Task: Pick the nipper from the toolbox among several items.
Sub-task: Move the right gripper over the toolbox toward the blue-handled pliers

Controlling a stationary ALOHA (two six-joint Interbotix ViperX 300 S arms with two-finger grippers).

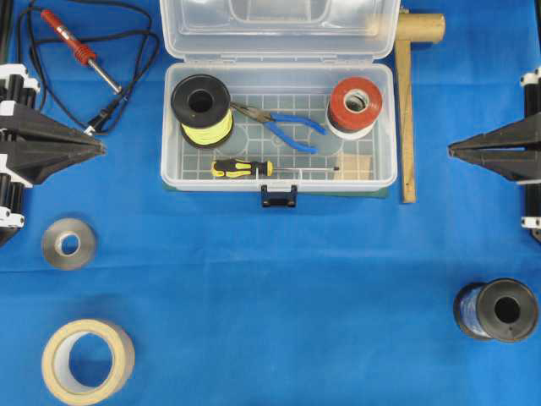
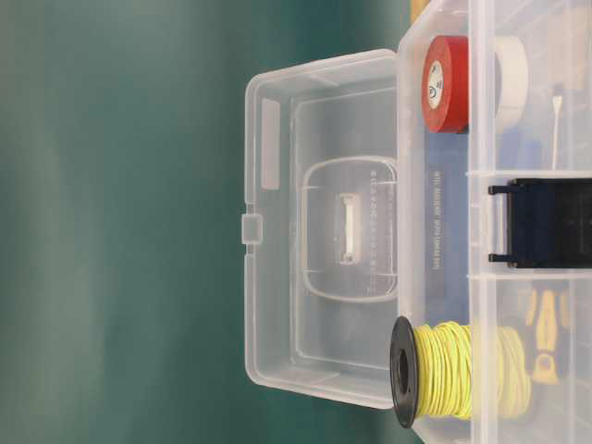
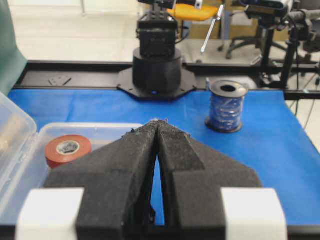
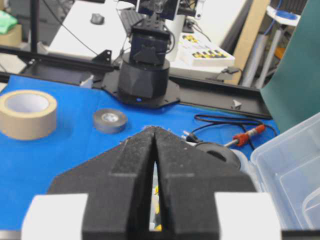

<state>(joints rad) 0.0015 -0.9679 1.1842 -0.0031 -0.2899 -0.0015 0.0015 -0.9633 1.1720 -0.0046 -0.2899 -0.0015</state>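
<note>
Both arms parked wide of the open clear plastic toolbox point(image 1: 173, 127), left gripper point(image 1: 100, 148) and right gripper point(image 1: 452, 150) with jaws pressed together on nothing, leaving a clean overhead path to the blue-handled, dark-jawed nipper point(image 1: 279, 123) lying diagonally mid-box between the yellow wire spool point(image 1: 203, 110) and red tape roll point(image 1: 355, 106).

We see a blue cloth point(image 1: 279, 279) covering the table. At ten o'clock lies a red-handled soldering iron point(image 1: 81, 51) ringed by its black cord point(image 1: 144, 68). At eight o'clock sits a grey tape roll point(image 1: 69, 244), with a tan masking tape roll point(image 1: 88, 360) below it. At four o'clock a spool of dark blue wire point(image 1: 496, 309) stands upright. At one o'clock rests a wooden mallet point(image 1: 409, 101).
</note>
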